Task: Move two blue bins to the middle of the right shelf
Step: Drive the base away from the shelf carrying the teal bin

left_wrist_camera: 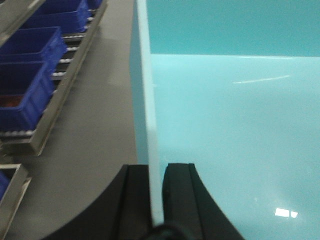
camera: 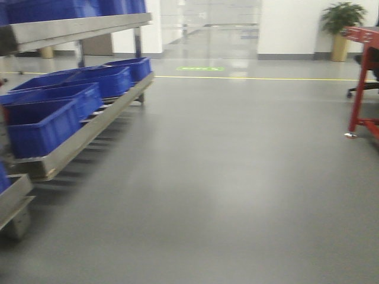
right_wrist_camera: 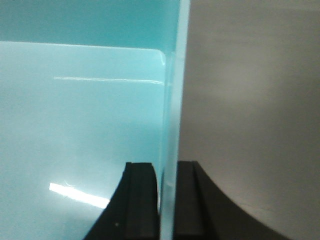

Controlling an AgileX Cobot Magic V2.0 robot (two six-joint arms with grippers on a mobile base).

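Where the left wrist view looks down, my left hand (left_wrist_camera: 156,172) is pressed together on the thin upright side wall of a pale blue plastic bin (left_wrist_camera: 225,125). One black finger (left_wrist_camera: 134,195) sits on the outer face and the other on the inner face. The bin's smooth interior spreads to the right of that wall.

In the right wrist view, my right hand (right_wrist_camera: 167,172) pinches a wall of the same pale blue colour in like manner, one black pad on each face. The bin interior (right_wrist_camera: 80,115) lies to the left there and blurred grey floor to the right.

The bin is not visible in the front view.

In the front view, a grey metal roller shelf (camera: 100,121) stands at the left. Its lower level carries a row of dark blue plastic bins (camera: 41,127), set close together, with more on the level above. The left wrist view shows the same shelf to the left of the held wall, apart from it.

The polished grey floor (camera: 225,177) runs ahead, crossed by a yellow line (camera: 254,78). A red metal frame (camera: 364,89) stands at the right edge, and a potted green plant (camera: 341,23) stands by the far wall.
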